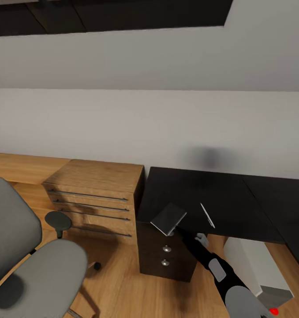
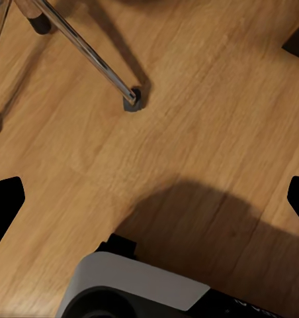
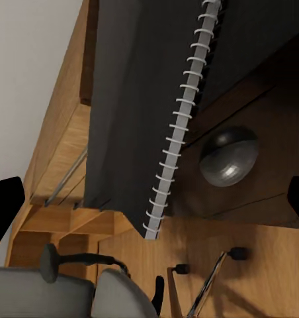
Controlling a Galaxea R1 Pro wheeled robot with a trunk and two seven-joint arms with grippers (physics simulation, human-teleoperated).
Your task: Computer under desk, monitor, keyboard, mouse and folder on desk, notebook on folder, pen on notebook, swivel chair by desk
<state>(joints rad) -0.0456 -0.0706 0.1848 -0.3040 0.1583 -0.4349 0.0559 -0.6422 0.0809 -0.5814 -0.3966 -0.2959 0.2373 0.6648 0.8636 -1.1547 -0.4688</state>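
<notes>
A grey spiral-bound notebook (image 1: 169,218) sits tilted over the front left corner of the black desk (image 1: 202,190), above the drawer unit (image 1: 166,256). My right gripper (image 1: 177,228) is right at its near edge. In the right wrist view the notebook (image 3: 143,99) lies ahead of the right gripper (image 3: 149,199), whose fingers stand wide apart and open. The left gripper (image 2: 149,199) hangs open over the wooden floor near the swivel chair's chrome leg (image 2: 90,53). The swivel chair (image 1: 35,260) stands at the left, and the computer (image 1: 255,260) sits under the desk. Monitor, keyboard, mouse and folder are out of view.
A low oak chest (image 1: 96,194) with bar handles stands between the chair and the desk, against the white wall. A thin white pen (image 1: 207,215) lies on the desk. A round silver knob (image 3: 229,157) shows close to the right wrist camera.
</notes>
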